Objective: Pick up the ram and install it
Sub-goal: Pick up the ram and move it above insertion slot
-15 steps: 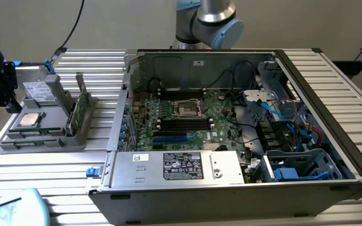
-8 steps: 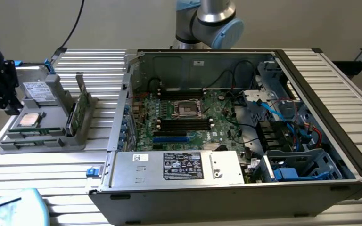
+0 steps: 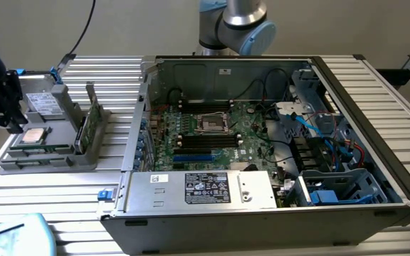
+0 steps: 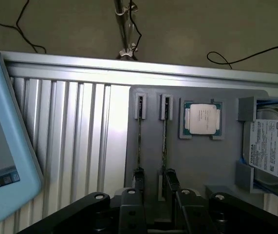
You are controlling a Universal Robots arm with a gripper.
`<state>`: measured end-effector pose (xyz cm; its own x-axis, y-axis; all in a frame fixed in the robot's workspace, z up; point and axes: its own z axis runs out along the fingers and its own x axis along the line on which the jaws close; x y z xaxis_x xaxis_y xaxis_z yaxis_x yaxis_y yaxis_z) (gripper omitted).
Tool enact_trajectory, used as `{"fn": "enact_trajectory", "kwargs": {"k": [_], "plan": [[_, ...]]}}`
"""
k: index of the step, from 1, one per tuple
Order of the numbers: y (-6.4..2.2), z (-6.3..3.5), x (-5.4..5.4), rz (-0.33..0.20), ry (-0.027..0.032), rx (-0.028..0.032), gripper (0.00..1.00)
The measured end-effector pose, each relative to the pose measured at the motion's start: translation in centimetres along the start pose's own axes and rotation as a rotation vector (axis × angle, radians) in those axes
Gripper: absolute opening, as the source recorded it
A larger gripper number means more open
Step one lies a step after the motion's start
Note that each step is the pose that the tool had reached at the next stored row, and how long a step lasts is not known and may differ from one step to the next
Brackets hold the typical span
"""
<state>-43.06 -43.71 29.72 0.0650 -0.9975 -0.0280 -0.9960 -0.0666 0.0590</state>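
Open computer case (image 3: 376, 106) on slatted tabletop (image 3: 48, 197); motherboard (image 3: 219, 133) flat inside, silver power supply (image 3: 205, 189) along near side. Grey tray (image 3: 48, 160) to exterior view's left of case. Two ram sticks (image 3: 89, 109) stand on edge at tray's near side; processor chip (image 3: 34, 136) and hard drive (image 3: 45, 101) beside them. Black gripper (image 3: 11, 125) over tray's outer edge, just beside processor chip. Arm base (image 3: 237, 24) beyond case.

Pale, plain wall (image 3: 134, 26) at the far side, with a black cable (image 3: 87, 26) hanging at far left. Ribbed aluminium table (image 3: 55, 197) below, slats running left to right. Dull brown floor (image 4: 202, 29) crossed by thin black cords (image 4: 275, 49). Soft, even light.
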Motion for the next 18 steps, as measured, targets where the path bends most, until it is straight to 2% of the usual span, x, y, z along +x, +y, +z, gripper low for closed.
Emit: {"fn": "enact_trajectory", "kwargs": {"k": [18], "plan": [[0.08,3.28,0.4,-0.004,0.0003,0.0003,0.31]]}}
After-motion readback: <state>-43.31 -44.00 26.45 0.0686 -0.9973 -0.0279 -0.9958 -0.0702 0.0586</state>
